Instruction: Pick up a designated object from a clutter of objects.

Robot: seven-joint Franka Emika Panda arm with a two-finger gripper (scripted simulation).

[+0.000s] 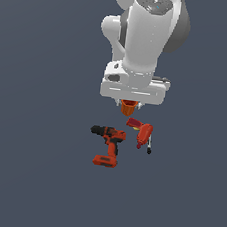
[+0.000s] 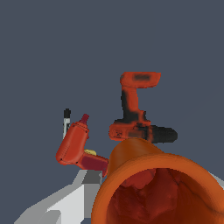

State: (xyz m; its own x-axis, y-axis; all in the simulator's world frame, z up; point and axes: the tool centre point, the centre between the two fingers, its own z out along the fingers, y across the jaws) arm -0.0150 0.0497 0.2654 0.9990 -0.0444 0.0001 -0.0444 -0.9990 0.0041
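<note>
The small orange-red cup (image 1: 128, 107) hangs just under the white hand, above the other items. My gripper (image 1: 129, 106) is shut on the cup, and the fingers are mostly hidden by the hand and the cup. In the wrist view the cup (image 2: 157, 192) fills the foreground with its hollow mouth towards the camera. One grey finger (image 2: 74, 197) shows beside it, and my gripper (image 2: 153, 177) closes around it. The rest of the clutter lies below: a red-and-black drill (image 1: 108, 142) (image 2: 135, 118) and a red pistol-shaped tool (image 1: 143, 133) (image 2: 76, 142).
A thin black-tipped stick (image 1: 149, 146) (image 2: 66, 120) lies beside the red tool. A small red handle (image 1: 133, 122) sits at the tool's upper end. The drill lies on its side to the exterior view's left of the tool. The floor (image 1: 27, 175) is plain dark grey.
</note>
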